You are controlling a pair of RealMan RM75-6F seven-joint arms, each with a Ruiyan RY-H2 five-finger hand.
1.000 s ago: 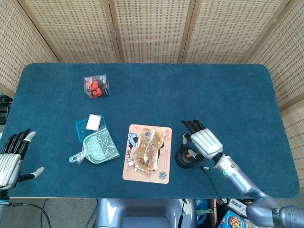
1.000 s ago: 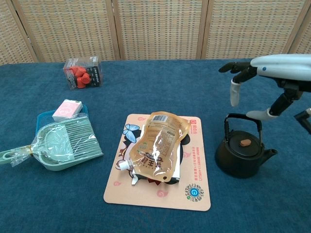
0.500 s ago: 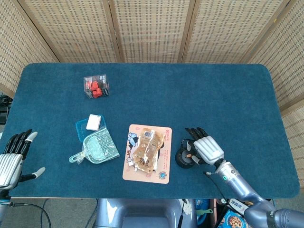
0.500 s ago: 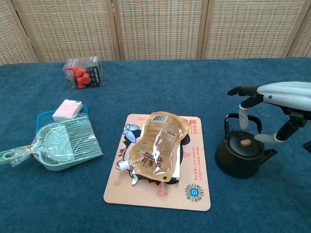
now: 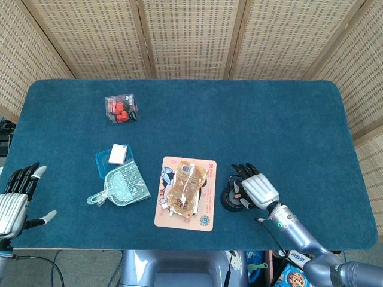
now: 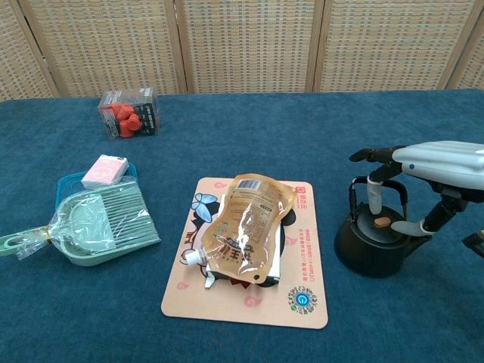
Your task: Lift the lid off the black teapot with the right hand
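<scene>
The black teapot stands on the blue cloth right of the pink mat, its hoop handle upright and its lid with a brown knob in place. My right hand hovers just over it, one finger and the thumb hanging down on either side of the knob without closing on it. From the head view the right hand covers only the right part of the teapot. My left hand hovers at the table's near left edge, fingers spread, holding nothing.
An orange pouch lies on the pink mat at centre. A green dustpan with a white box is at left, a clear box of red pieces at back left. Wicker screens stand behind the table.
My right hand has come down and toward me over the teapot; its finger and thumb now flank the lid's knob. The left hand is still.
</scene>
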